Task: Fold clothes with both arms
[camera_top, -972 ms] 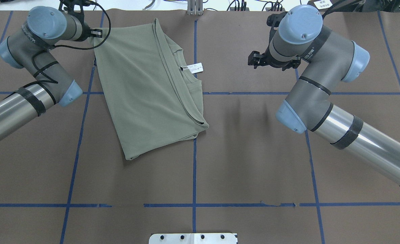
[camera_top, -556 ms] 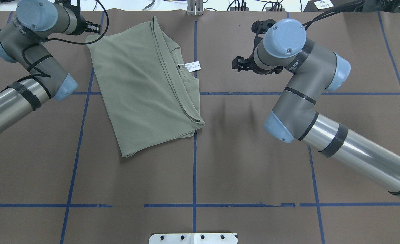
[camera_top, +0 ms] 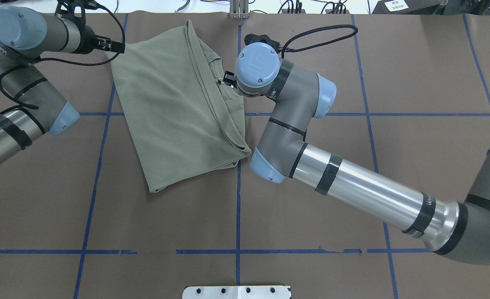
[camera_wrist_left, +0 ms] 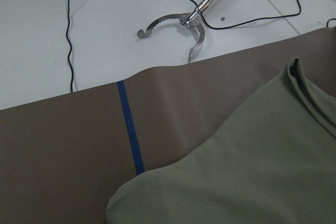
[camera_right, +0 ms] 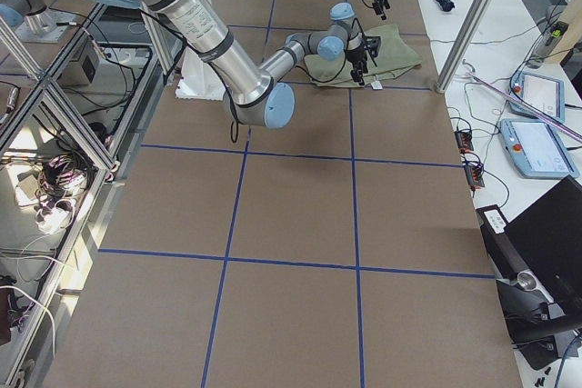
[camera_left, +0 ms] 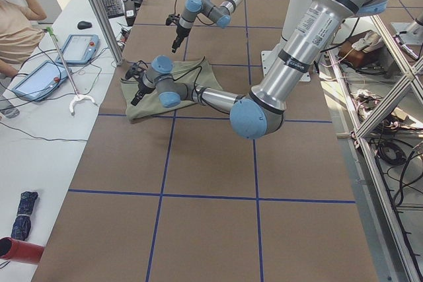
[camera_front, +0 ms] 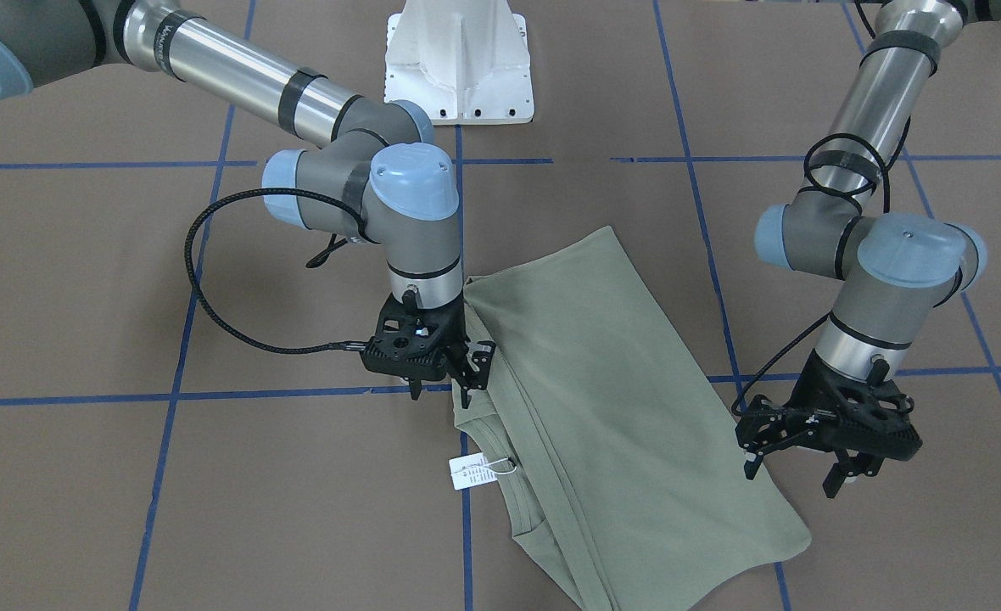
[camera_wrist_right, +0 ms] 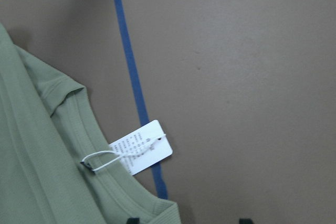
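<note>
At the far left of the brown-covered table [camera_top: 311, 207], one silver-grey tubular left arm [camera_top: 20, 31] with light blue joint caps reaches in. Its black left gripper [camera_front: 793, 475] hangs at the far left corner of the shirt [camera_top: 174, 104] with its jaws spread and released, clasping nothing; one finger sits over the cloth's edge and the other over bare covering. From its wrist camera the cloth shows a fine ribbed knit with a soft rounded corner, and beyond the table's edge one metal claw tool [camera_wrist_left: 173, 24] lies on a white surface. The one pale sage-green shirt lies flat and folded into a rough, slightly tilted oblong on the far half of the table, left of the centre tape line [camera_top: 238, 207], with doubled layers running along its right edge and the neckline facing right. One white hang tag [camera_wrist_right: 140, 148], a small rectangle with fine print, is tied by a thin loop of string to the ribbed collar band and rests partly on the blue tape. Just right of the neckline the right gripper [camera_front: 443, 386] points down, its two black fingers parted and holding nothing, one tip over the collar and one over the covering. The second arm, the right arm [camera_top: 353, 187], stretches away to the right in polished metal banded with black straps. Matte brown sheet, crossed by blue tape into squares, covers the table, and one white metal pedestal [camera_front: 458, 59] stands at the near edge.
</note>
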Motion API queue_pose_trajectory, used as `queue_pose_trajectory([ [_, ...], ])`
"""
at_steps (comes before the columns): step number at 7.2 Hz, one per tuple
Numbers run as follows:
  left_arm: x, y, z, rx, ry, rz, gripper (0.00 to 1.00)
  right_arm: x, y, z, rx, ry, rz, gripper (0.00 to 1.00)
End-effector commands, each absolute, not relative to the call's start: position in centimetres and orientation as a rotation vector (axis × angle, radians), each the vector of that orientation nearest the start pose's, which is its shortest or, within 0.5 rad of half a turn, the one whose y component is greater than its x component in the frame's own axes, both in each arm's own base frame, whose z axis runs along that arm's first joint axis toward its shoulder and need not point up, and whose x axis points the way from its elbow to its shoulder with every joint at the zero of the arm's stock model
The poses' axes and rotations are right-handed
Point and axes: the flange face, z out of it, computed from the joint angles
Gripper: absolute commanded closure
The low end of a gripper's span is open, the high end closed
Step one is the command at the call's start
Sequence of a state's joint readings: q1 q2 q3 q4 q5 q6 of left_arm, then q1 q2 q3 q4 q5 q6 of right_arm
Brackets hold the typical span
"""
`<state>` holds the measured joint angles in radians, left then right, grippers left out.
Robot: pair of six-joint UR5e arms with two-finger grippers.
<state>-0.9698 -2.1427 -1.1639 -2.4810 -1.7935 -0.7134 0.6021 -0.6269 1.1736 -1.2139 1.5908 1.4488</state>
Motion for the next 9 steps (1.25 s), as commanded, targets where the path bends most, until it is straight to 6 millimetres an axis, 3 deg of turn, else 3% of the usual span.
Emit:
queue_pose_trajectory([
  [1,33.4,-68.0,41.4,0.725,0.816,0.019,0.0,-64.1,-57.1,20.4,0.332,-0.872,0.431,0.34],
  [6,33.5,-67.9,41.5,0.718,0.82,0.011,0.0,-65.3,-56.4,22.3,0.343,-0.828,0.421,0.46],
  [7,33.6,-67.8,41.5,0.716,0.82,0.012,0.0,-65.4,-56.3,22.2,0.341,-0.829,0.421,0.6],
  [8,33.5,-67.8,41.9,0.713,0.817,0.011,0.0,-65.5,-56.3,21.8,0.343,-0.835,0.421,1.0],
  [9,33.6,-67.7,42.0,0.711,0.817,0.013,0.0,-65.4,-56.4,21.6,0.345,-0.836,0.422,1.0],
])
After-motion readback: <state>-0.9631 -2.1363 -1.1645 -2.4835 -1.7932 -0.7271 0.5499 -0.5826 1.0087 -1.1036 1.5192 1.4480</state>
